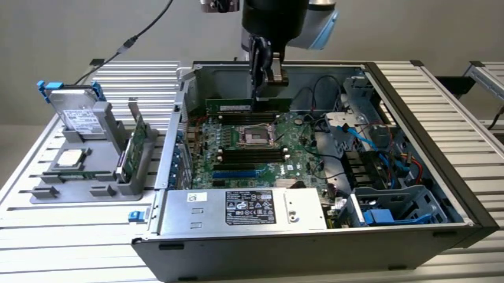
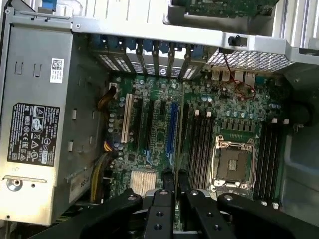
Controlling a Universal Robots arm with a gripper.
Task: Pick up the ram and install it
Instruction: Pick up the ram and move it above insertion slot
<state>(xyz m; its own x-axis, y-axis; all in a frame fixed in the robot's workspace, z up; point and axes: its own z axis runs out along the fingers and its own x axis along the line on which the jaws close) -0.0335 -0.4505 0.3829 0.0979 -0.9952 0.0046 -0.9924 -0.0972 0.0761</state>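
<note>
Hanging inside the open computer case (image 1: 441, 177), the hand (image 1: 266, 93) is clamping the ram (image 1: 228, 105), fingers pressing its two faces. The stick is standing on edge, level, reaching from the fingers toward the exterior view's left and right. It is hovering over the motherboard (image 1: 252, 156), between the processor socket (image 1: 256, 135) and the power supply. Cannot tell if it is touching a slot. The case is sitting on the bench (image 1: 47, 247), beside a grey parts holder (image 1: 79, 177).

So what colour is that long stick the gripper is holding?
Green. The ram shows best in the exterior view.
</note>
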